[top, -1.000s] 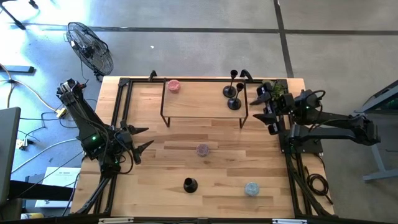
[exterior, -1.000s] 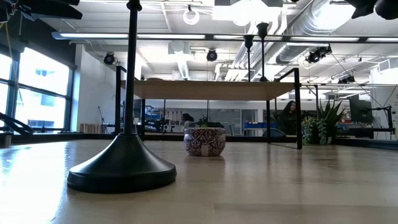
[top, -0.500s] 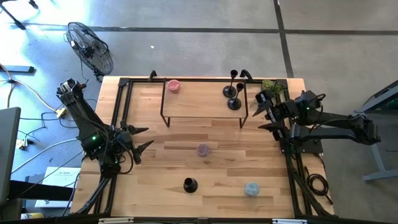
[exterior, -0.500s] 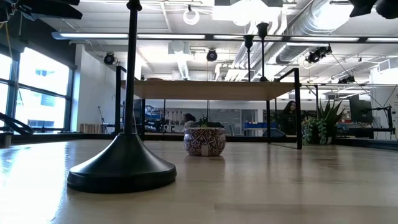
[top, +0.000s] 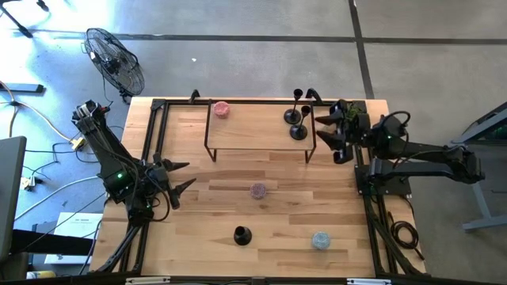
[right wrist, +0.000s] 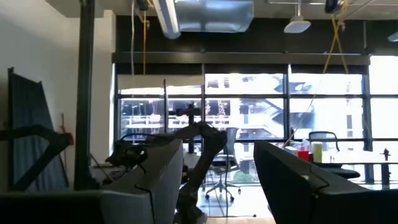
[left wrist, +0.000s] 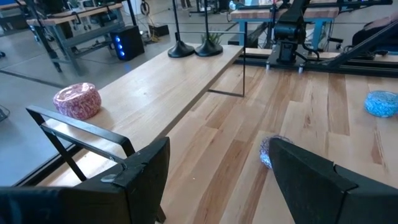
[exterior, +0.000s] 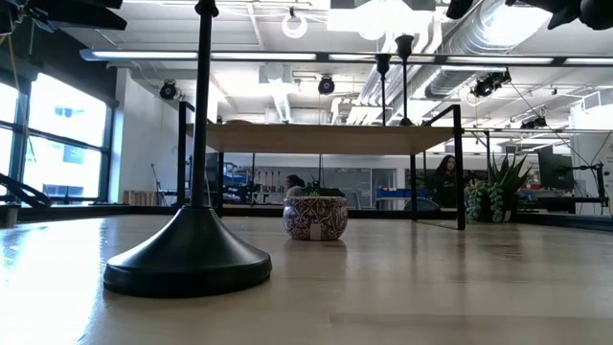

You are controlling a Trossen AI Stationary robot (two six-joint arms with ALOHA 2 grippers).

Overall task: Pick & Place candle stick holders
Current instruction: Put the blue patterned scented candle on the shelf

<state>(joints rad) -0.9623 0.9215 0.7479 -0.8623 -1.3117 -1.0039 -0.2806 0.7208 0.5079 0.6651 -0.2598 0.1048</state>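
Note:
Two black candle stick holders [top: 294, 117] [top: 299, 131] stand on their round bases at the right end of a raised wooden shelf [top: 253, 127]; the left wrist view shows the same pair [left wrist: 181, 50] [left wrist: 209, 48]. Another holder [top: 242, 235] [exterior: 189, 251] stands upright on the table near the front edge. My right gripper [top: 326, 136] [right wrist: 217, 180] hangs open in the air just off the shelf's right end, tipped upward. My left gripper [top: 190, 174] [left wrist: 217, 180] waits open at the table's left side, pointing across the table.
A pink tin [top: 221, 109] sits on the shelf's left end. A purple patterned tin [top: 258, 191] [exterior: 315, 218] is at the table's middle and a blue one [top: 320, 239] at the near right. Black frame rails [top: 150, 158] run along the table's sides. A potted plant [top: 348, 109] stands at the far right corner.
My right gripper has turned at the wrist, swinging its fingers toward the far edge and closer to the shelf's right end; its arm has otherwise stayed in place and the fingers stay open. The holders and tins have not moved.

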